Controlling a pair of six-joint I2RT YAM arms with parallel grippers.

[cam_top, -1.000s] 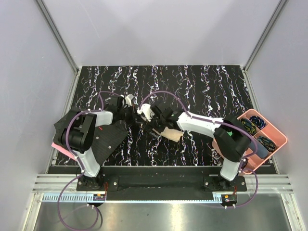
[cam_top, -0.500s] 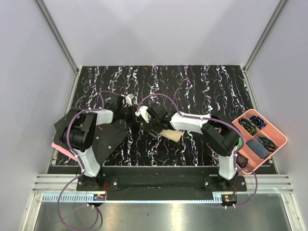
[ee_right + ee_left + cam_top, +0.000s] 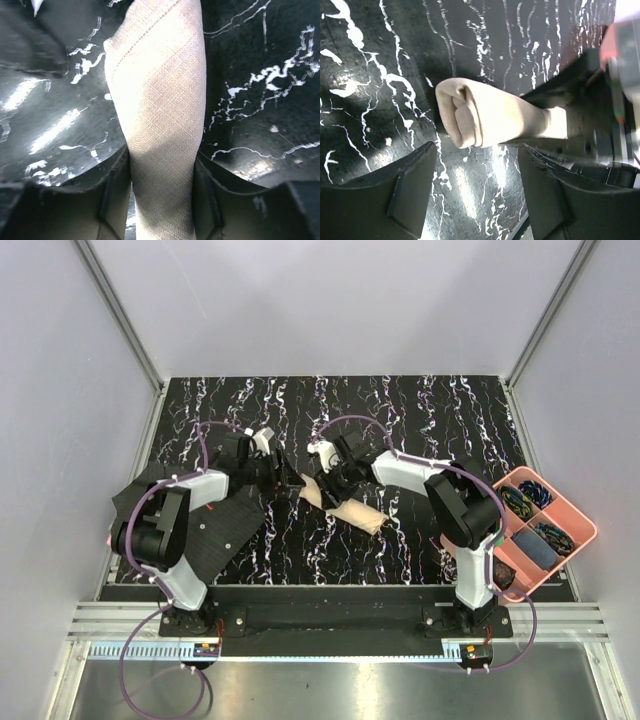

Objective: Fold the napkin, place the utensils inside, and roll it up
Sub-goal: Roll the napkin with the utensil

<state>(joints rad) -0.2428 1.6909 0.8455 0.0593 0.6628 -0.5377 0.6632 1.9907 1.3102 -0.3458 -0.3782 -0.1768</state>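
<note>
At mid-table, rolled napkin [image 3: 355, 512], one end poking out past clasping right pincer [image 3: 161, 190]

Tabletop [image 3: 400, 410]: black, with white marbled veining. Pink tray [image 3: 590, 530]: sits askew and is divided into compartments holding small dark and coloured items, too small to identify. Black dotted mat [image 3: 225, 530]: lies flat, well apart from the tray, on the opposite side. Pink sheet [image 3: 125, 548]: shows beneath the mat's edge farthest from the tray.

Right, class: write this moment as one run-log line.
napkin: rolled, lying on table | left gripper: jaws open, off roll end | right gripper: jaws shut on napkin | utensils: not visible
</note>
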